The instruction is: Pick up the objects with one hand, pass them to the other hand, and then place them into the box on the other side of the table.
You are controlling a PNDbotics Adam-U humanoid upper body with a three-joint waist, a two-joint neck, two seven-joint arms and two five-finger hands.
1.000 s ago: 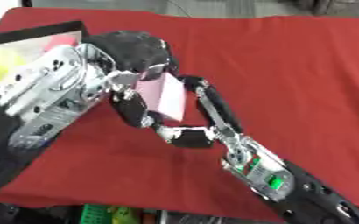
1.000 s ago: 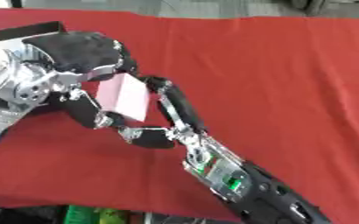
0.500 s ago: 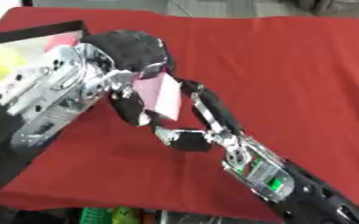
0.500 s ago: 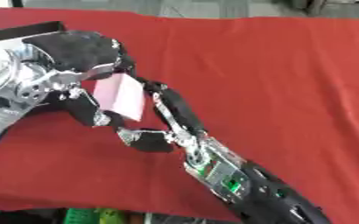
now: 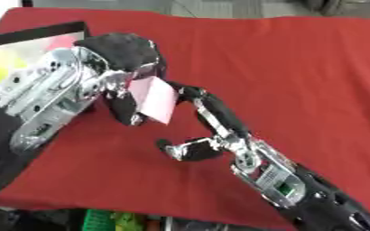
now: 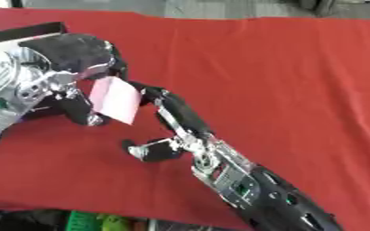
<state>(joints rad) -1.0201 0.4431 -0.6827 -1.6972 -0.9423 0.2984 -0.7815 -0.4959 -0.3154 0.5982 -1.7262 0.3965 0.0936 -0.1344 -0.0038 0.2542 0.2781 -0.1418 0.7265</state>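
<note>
Red cloth covers the surface [image 5: 298,67]. Pale pink block [image 5: 158,99], thick and cube-shaped, held up off the cloth at left-centre, tilted on edge. I can read no print or label on its face.

Left hand [image 5: 121,79] comes in from the left edge. Its fingers [image 5: 123,108] are curled round the block's left side, a dark thumb or finger running down along the near edge. Block sits in this hand.

Right hand [image 5: 208,119] reaches up from the lower right. Its upper fingers [image 5: 190,91] are stretched out toward the block's right edge, tips at or just beside it; I cannot tell whether they touch. A lower digit [image 5: 184,150] sticks out to the left below, apart from the block. Nothing curled round anything on this side.

Box [image 5: 38,34] at far left corner, dark rim, with yellow and pink shapes inside that I can't make out. Left arm overlaps its near edge.

Green items [image 5: 113,221] below the surface's front edge, with no writing I can read.
</note>
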